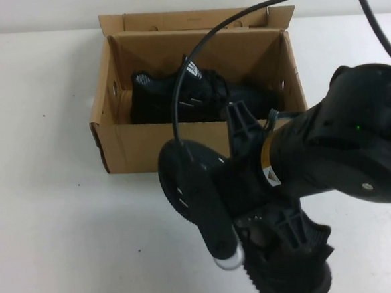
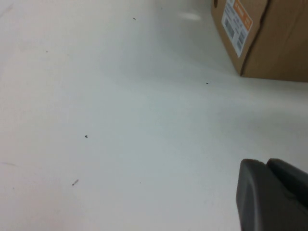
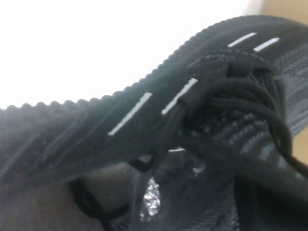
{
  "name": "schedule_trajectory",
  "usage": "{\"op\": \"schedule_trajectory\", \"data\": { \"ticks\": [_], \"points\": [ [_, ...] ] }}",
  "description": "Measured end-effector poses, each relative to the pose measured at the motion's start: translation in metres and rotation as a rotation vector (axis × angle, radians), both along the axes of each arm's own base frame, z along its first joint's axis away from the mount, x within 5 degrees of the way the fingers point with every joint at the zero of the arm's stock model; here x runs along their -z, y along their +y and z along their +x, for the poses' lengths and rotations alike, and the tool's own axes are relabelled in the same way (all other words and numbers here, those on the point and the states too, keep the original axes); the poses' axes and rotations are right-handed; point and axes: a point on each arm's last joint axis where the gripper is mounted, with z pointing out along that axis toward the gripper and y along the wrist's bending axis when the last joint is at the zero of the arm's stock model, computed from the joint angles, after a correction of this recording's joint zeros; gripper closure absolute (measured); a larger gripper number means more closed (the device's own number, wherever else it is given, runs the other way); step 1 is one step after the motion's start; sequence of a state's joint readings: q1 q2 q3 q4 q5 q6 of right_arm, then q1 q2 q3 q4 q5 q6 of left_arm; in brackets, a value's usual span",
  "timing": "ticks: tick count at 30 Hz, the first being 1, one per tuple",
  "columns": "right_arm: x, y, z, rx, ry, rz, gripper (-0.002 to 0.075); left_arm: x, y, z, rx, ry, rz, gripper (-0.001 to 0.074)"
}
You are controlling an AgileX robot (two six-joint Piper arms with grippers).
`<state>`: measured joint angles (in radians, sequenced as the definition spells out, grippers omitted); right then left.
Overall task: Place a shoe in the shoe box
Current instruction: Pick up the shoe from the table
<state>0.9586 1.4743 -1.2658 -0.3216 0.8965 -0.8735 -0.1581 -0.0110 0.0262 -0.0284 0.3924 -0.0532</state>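
Note:
An open brown cardboard shoe box (image 1: 148,146) stands at the back middle of the white table, with one black shoe (image 1: 178,97) lying inside. My right gripper (image 1: 254,176) is shut on a second black shoe (image 1: 196,197) and holds it in the air in front of the box, sole facing left. This shoe's laces and knit upper fill the right wrist view (image 3: 192,125). My left gripper (image 2: 267,162) is out of the high view. In the left wrist view its fingers are together and empty, low over the bare table, with a corner of the box (image 2: 274,43) beyond it.
The box flaps (image 1: 193,19) stand open at the back. A black cable (image 1: 253,12) arcs over the box from the right arm. White table surface (image 1: 59,216) lies left and in front of the box.

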Motion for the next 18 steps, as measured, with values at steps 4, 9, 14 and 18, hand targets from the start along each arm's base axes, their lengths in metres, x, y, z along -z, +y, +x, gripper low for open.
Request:
{"op": "schedule_trajectory", "data": {
  "ticks": [4, 9, 14, 18],
  "points": [
    [0.002, 0.001, -0.004, -0.145, -0.002, -0.069, 0.0724, 0.000, 0.000, 0.000, 0.000, 0.000, 0.000, 0.0738],
    [0.010, 0.008, -0.011, -0.319, 0.053, -0.096, 0.0724, 0.000, 0.000, 0.000, 0.000, 0.000, 0.000, 0.0738],
    [0.026, 0.018, -0.009, -0.450, 0.071, -0.156, 0.0724, 0.000, 0.000, 0.000, 0.000, 0.000, 0.000, 0.0738],
    [0.038, 0.026, -0.004, -0.539, 0.047, -0.196, 0.0724, 0.000, 0.000, 0.000, 0.000, 0.000, 0.000, 0.0738]
  ]
}}
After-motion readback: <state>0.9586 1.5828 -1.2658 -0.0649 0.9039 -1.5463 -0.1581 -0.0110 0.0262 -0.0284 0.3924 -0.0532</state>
